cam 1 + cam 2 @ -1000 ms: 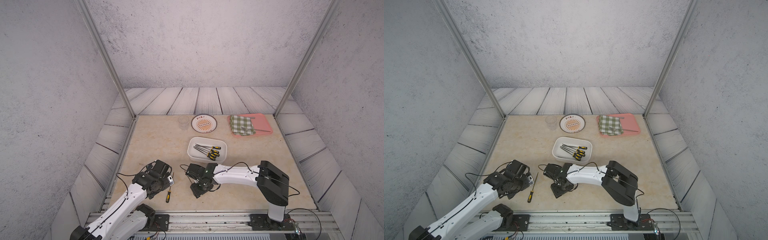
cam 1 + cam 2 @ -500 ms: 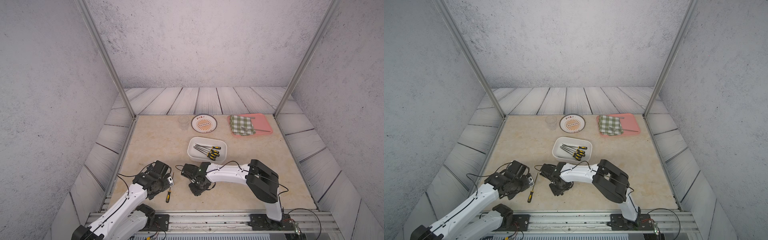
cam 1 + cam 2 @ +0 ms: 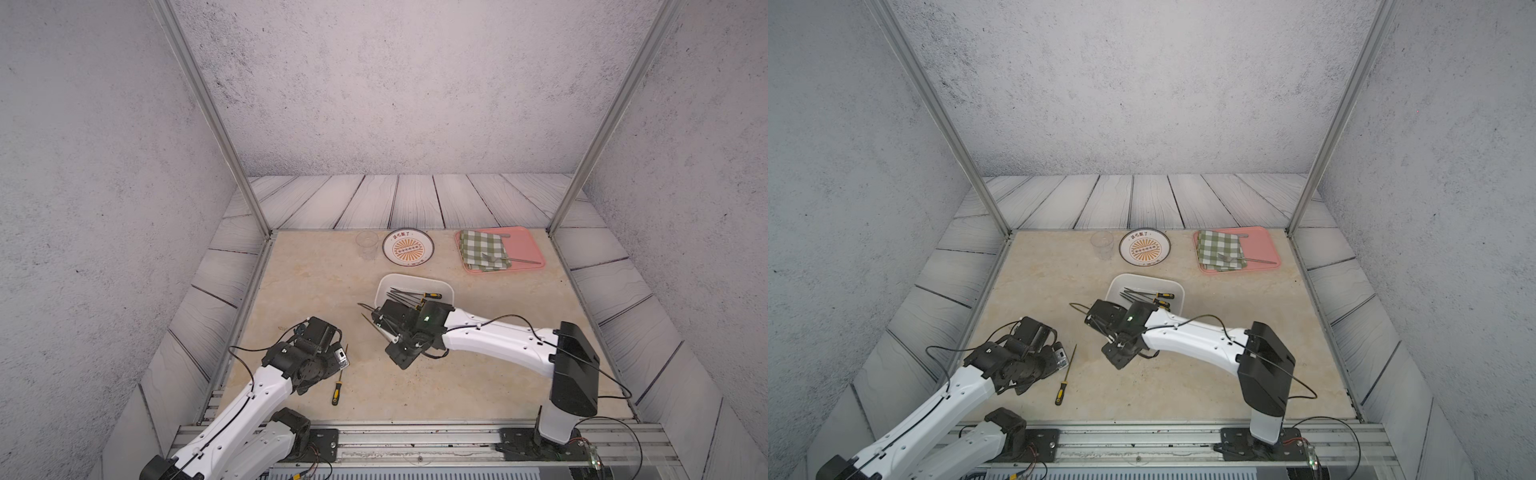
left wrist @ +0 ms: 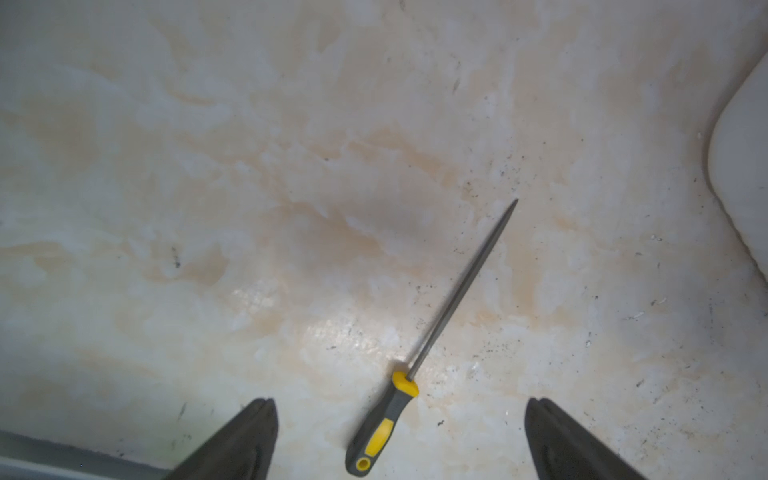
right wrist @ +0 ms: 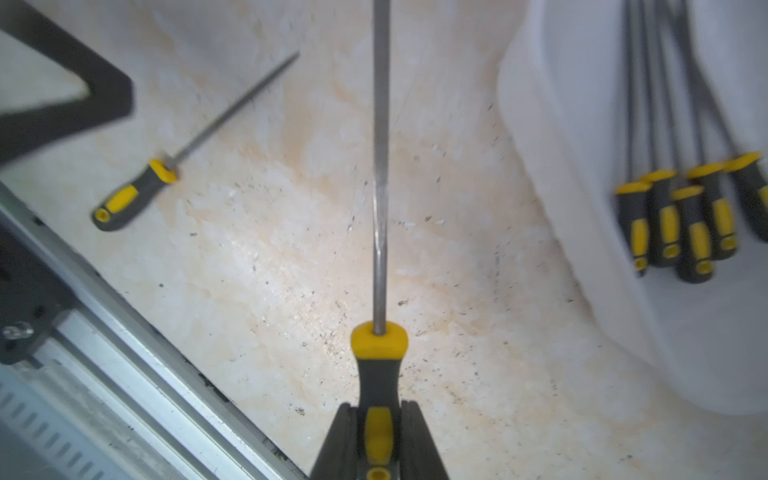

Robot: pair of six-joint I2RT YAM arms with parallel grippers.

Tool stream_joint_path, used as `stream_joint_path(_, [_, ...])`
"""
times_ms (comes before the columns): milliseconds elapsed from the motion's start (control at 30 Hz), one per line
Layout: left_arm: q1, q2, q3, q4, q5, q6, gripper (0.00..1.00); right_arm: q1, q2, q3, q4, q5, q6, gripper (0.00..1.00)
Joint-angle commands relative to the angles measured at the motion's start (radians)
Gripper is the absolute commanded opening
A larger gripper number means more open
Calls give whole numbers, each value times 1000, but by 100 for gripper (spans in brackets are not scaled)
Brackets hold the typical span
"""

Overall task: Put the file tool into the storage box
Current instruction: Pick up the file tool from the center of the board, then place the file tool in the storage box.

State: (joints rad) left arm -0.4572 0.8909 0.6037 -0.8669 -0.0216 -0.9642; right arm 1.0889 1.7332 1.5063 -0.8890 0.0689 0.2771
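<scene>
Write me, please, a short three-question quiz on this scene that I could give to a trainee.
1. True or false: the right gripper is shut on the handle of a file tool, outside the storage box.
2. Where does the loose file lie? A: in the storage box. B: on the table, below the left gripper. C: in the right gripper.
3. Fill in: the left gripper's jaws stand ____.

Key: 1 true; 2 B; 3 open.
</scene>
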Motion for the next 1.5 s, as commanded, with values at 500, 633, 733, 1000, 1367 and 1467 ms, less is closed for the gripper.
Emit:
stream_joint_path(500, [8,120,48,35,167,74,98,-331,278,213,-44,-53,-506,9])
stream_joint_path(633, [7,125,33,36,175,74,99,-363,330,226,-1,-60,-505,9])
stream_joint_path(733, [8,122,22,40,175,74,98,-371,353,223,12,-42,-528,9])
stream_joint_path(1000, [7,124,-15,59,183,67,98,-388,382,198,19,-52,-546,9])
stream_joint_path(1367, [7,140,-47,90,217,62,98,-387,341,89,15,-66,-526,11])
stream_joint_path(1467, [6,146,-47,88,222,60,98,-387,339,87,18,-66,-518,17])
